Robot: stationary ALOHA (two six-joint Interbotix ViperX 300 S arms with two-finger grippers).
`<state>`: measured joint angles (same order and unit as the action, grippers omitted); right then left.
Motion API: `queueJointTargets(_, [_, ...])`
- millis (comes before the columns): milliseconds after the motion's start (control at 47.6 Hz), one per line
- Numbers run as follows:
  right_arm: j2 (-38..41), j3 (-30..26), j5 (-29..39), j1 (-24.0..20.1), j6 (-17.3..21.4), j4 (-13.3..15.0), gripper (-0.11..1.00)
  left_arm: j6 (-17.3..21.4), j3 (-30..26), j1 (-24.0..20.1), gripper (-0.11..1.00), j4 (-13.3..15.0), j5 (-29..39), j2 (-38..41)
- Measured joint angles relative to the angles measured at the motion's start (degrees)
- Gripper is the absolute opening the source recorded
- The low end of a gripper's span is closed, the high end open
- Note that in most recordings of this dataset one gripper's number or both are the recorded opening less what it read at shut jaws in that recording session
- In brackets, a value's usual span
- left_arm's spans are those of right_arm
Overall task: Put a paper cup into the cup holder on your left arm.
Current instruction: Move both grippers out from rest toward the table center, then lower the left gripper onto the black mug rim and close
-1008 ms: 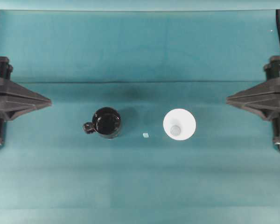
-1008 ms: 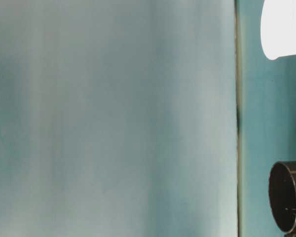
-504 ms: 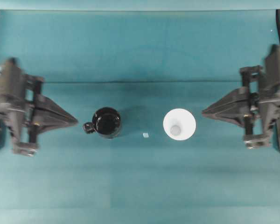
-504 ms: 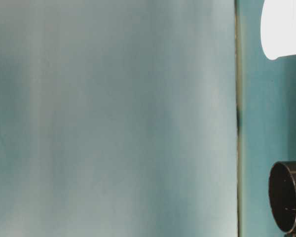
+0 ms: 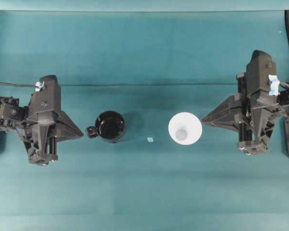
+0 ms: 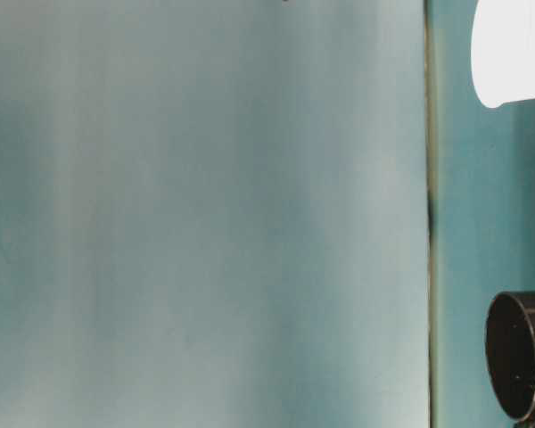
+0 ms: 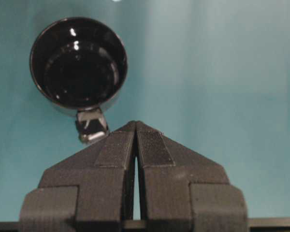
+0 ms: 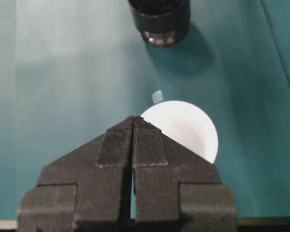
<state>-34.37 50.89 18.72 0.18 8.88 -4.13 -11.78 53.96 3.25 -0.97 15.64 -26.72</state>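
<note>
While both arms are seen inboard:
Left gripper (image 5: 82, 136): pressed closed, empty, beside cup holder (image 5: 110, 126).
Right gripper (image 5: 203, 123): closed, empty, beside paper cup (image 5: 185, 128).

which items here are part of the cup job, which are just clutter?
Job:
- paper cup, upright, empty
- cup holder, empty
- left tool, shut
- right tool, shut

Clutter:
- small pale scrap between holder and cup

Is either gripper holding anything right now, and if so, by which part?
Nothing is held. The left gripper and right gripper are both shut on nothing; the paper cup and the cup holder stand free on the table.
</note>
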Motion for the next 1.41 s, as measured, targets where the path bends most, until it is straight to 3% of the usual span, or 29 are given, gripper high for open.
queueJointTargets(189, [0.09, 0.00, 0.00, 0.00, -0.09, 0.00, -0.02, 1.32, 0.26, 0.00, 0.04, 0.09, 0.35, 0.88])
queueJointTargets(252, [0.09, 0.00, 0.00, -0.09, 0.00, 0.00, -0.02, 1.32, 0.26, 0.00, 0.10, 0.00, 0.44, 1.32])
queueJointTargets(336, [0.18, 0.00, 0.09, 0.00, 0.00, 0.00, -0.02, 1.41, 0.26, -0.09, 0.28, 0.00, 0.44, 2.46])
queueJointTargets(525, [0.18, 0.00, 0.00, 0.00, 0.44, 0.00, -0.02, 1.41, -0.26, 0.00, 0.83, 0.00, 0.44, 4.75])
queueJointTargets(609, [0.18, 0.00, 0.18, 0.00, 0.44, 0.00, -0.02, 1.93, -0.62, 0.00, 0.97, 0.00, 0.44, 5.80])
queueJointTargets(903, [0.18, 0.00, 2.46, 0.00, 0.53, 0.00, -0.02, 4.31, -1.93, -0.88, 0.95, 0.00, 0.44, 9.40])
queueJointTargets(1176, [0.26, 0.00, 2.55, 0.00, 0.53, 0.00, -0.02, 4.39, -2.81, -5.10, 0.95, -0.09, 0.44, 12.39])
queueJointTargets(1407, [0.26, 0.09, 2.72, 0.00, 0.53, 0.18, -0.02, 4.48, -2.29, -5.27, 0.95, -0.09, 0.35, 12.92])
